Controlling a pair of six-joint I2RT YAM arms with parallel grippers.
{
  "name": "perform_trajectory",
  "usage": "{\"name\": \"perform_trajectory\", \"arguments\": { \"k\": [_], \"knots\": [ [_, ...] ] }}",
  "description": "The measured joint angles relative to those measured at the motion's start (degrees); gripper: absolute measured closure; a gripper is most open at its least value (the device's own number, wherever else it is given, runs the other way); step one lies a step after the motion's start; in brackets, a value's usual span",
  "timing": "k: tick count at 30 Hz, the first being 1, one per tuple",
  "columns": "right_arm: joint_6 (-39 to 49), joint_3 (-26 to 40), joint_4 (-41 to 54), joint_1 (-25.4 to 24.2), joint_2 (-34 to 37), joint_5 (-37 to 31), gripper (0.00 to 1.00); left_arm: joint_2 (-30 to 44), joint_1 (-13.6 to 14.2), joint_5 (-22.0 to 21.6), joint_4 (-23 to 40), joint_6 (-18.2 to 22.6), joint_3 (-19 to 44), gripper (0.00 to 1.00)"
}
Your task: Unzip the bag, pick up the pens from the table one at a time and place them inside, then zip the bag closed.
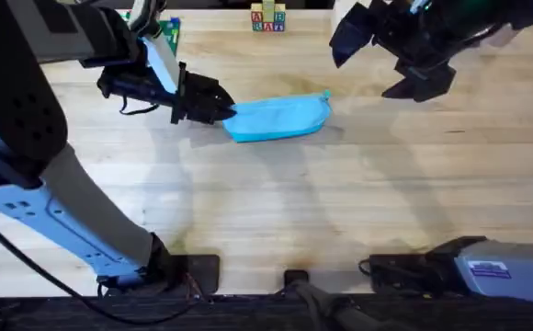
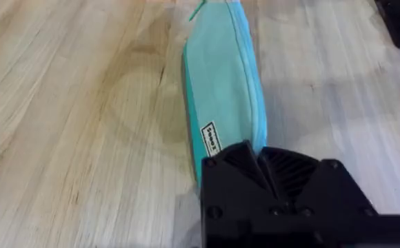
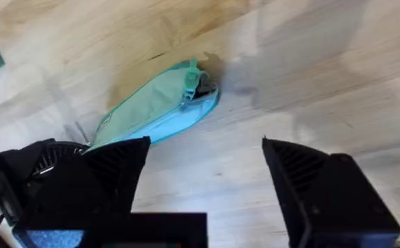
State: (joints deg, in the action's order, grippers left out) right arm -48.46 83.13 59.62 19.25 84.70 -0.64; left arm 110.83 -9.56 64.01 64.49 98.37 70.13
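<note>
Bag [image 1: 278, 119] mid-table, zipper nearly shut, small gap at far end. Left gripper [image 1: 222, 108] pinches near end; keep it anchored. Right gripper [image 1: 412, 72] spread, empty: bring it to pull tab [image 3: 191, 74], draw straight.

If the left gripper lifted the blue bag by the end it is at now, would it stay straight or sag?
The bag would probably sag: it looks like soft fabric, lying flattish on the table. It seems light and unlikely to roll. The left gripper sits at one end, so the far end with the pull tab would likely droop.
</note>
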Motion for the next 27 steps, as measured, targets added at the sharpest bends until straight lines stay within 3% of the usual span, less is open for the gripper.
{"name": "perform_trajectory", "arguments": {
  "k": [27],
  "knots": [
    [-1.23, 0.0, -4.89, -0.02, 8.28, 1.55, 0.049, -0.01, 0.0, 0.0, 0.0, 0.0, 0.0, 0.958]
  ]
}}
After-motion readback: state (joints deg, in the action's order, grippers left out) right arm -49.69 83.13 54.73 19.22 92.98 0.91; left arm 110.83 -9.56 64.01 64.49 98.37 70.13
